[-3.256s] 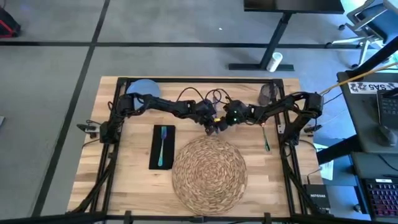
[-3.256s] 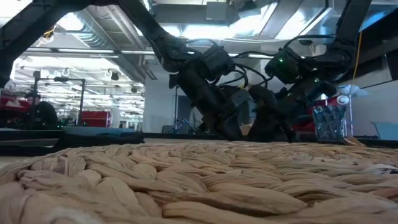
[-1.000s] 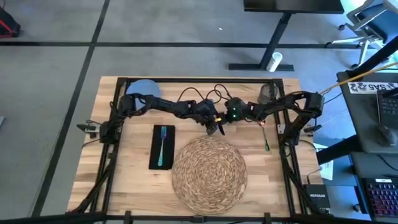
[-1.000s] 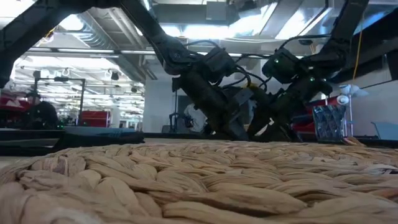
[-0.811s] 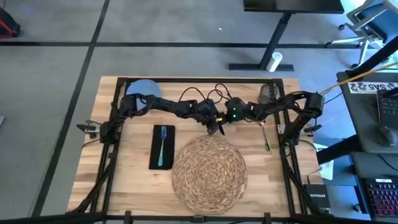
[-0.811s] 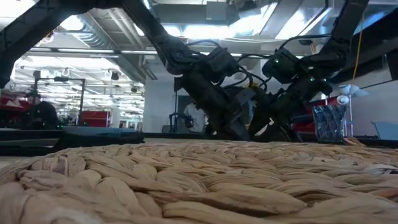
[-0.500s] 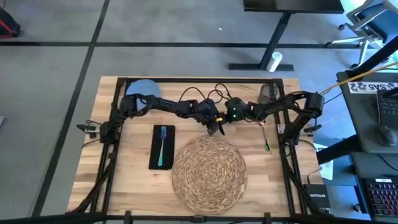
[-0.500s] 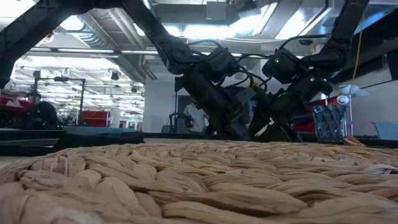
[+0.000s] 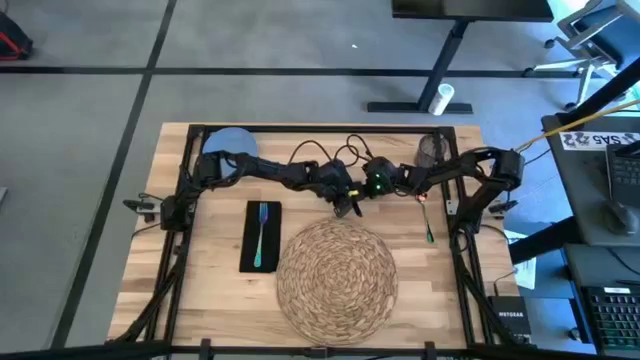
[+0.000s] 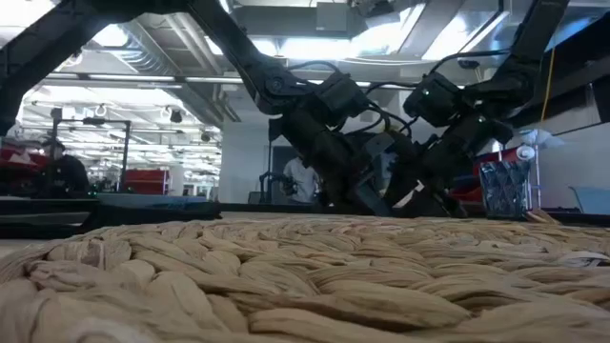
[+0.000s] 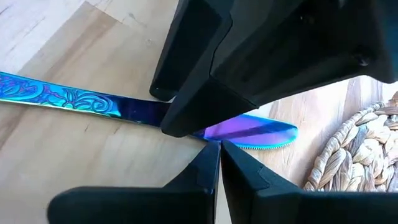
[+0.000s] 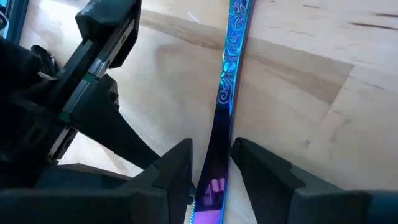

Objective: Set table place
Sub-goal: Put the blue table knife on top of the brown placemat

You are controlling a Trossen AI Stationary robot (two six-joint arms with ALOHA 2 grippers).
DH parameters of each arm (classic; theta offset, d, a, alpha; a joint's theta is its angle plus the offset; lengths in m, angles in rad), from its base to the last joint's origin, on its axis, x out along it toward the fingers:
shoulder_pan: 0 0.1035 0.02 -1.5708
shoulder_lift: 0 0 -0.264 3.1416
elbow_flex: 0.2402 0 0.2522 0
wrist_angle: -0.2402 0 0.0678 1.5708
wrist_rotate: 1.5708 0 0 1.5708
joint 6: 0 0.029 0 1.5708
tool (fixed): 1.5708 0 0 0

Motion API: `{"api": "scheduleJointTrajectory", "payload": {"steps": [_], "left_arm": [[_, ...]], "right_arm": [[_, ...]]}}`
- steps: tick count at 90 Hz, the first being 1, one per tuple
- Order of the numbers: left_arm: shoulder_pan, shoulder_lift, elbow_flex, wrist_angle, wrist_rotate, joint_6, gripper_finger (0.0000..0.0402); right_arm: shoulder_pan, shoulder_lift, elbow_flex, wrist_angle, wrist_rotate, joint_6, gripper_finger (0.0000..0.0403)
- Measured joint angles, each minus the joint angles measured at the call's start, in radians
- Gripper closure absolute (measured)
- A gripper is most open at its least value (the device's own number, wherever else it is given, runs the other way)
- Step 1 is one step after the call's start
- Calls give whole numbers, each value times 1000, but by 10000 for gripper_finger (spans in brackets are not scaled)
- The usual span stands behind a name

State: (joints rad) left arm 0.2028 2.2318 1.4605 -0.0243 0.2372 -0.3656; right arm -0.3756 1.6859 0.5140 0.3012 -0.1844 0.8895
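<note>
The table [image 9: 220, 290] has hardly altered over the last few seconds, and the two wrists still crowd one spot just beyond the far edge of the placemat [image 9: 336, 272]. The mat itself lies bare at the near middle. To its left the black napkin [image 9: 247, 262] carries the teal fork [image 9: 260, 235]. The blue plate [image 9: 232, 140] sits at the far left corner and the cup [image 9: 431, 150] at the far right. A green-handled piece [image 9: 428, 225] lies on the wood to the right.

The right gripper [image 12: 214, 165] stands narrowly open, a finger on either side of the iridescent knife [image 11: 74, 102] with a sliver of gap each way. The left gripper [image 11: 219, 163] has its fingers pressed together, tips right at the blade. Whether they nip its edge we cannot tell.

The knife seems to lie low on the wood, its blade tip near the mat. We judge the right arm is letting go or re-gripping, so the knife is not yet in its place and the plate and cup wait their turn.
</note>
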Motion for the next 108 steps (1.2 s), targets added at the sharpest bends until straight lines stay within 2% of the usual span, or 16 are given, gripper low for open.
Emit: {"api": "scheduleJointTrajectory", "payload": {"steps": [21, 59, 108], "left_arm": [[0, -5, 0, 1, 25, -21, 402], [0, -16, -2, 2, 5, -5, 402], [0, -19, -2, 7, -17, 1, 402]], "right_arm": [[0, 0, -1, 2, -1, -6, 280], [-12, 0, -1, 5, 5, -5, 280], [-45, 0, 3, 2, -56, -16, 280]]}}
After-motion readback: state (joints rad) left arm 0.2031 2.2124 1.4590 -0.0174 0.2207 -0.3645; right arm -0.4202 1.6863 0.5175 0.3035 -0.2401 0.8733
